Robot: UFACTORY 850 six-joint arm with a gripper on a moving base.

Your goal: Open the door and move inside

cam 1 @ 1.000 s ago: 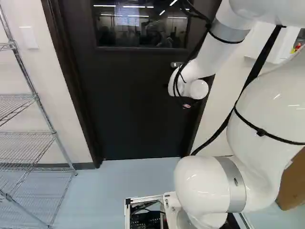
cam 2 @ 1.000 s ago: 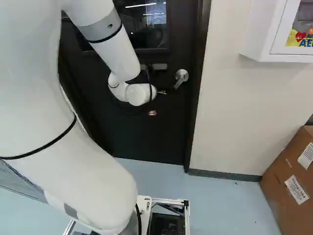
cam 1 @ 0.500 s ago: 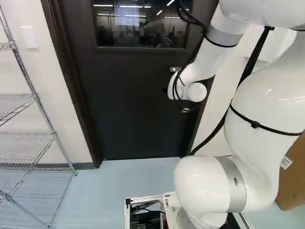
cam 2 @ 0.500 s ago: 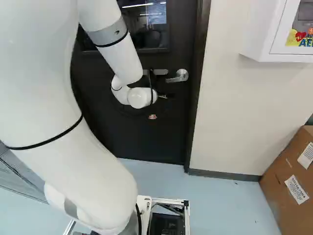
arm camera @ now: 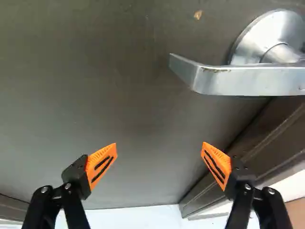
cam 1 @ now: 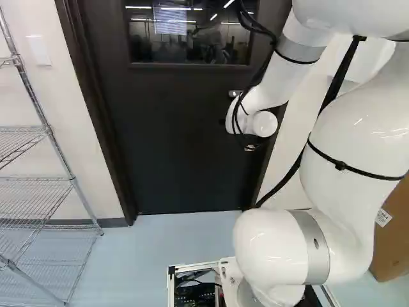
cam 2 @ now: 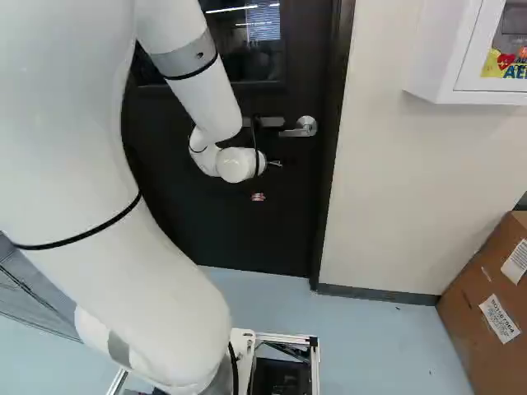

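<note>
The black gripper (cam 2: pixel 258 197) is mostly hidden behind the white wrist in the right base view, in front of the dark door (cam 1: pixel 172 141). The door stands closed in its frame. Its silver lever handle (cam 2: pixel 296 132) is level, just beyond the wrist in the right base view. Seen from the wrist, the gripper (arm camera: pixel 159 143) is open, its orange pads wide apart with nothing between them. The lever (arm camera: pixel 248 80) lies ahead of the fingers and off to one side, apart from both.
A wire shelf (cam 1: pixel 38 179) stands left of the door in the left base view. In the right base view, a white wall cabinet (cam 2: pixel 449 58) and a cardboard box (cam 2: pixel 490 304) are to the right. The dark door frame (cam 2: pixel 328 164) runs beside the handle.
The lever was tilted down a second ago and has swung back to level. The arm has shifted slightly, its wrist a little lower in the right base view. The base has not moved.
</note>
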